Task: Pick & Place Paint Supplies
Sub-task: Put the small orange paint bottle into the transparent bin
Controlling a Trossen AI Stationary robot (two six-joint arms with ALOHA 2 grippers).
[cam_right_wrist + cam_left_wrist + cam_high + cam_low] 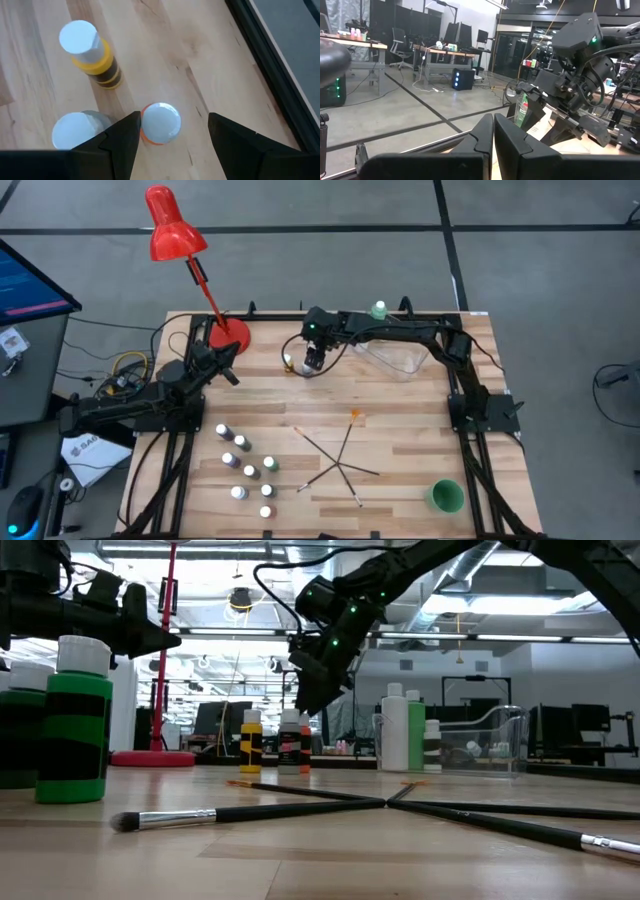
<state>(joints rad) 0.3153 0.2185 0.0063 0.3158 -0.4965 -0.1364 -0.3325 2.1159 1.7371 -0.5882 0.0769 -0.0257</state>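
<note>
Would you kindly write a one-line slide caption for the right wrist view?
Open right pincer poised above an orange-labelled paint bottle, beside yellow-labelled bottle on the wooden table.

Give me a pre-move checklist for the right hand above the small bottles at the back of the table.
1. Right hand open: ok.
2. Orange bottle between its fingers, seen from above: ok.
3. Yellow bottle outside the fingers: ok.
4. Third bottle clear of the near finger: not ok, it sits right beside it.
5. Fingers lowered around the orange bottle: not yet.
6. Left hand shut, away from the bottles: ok.
</note>
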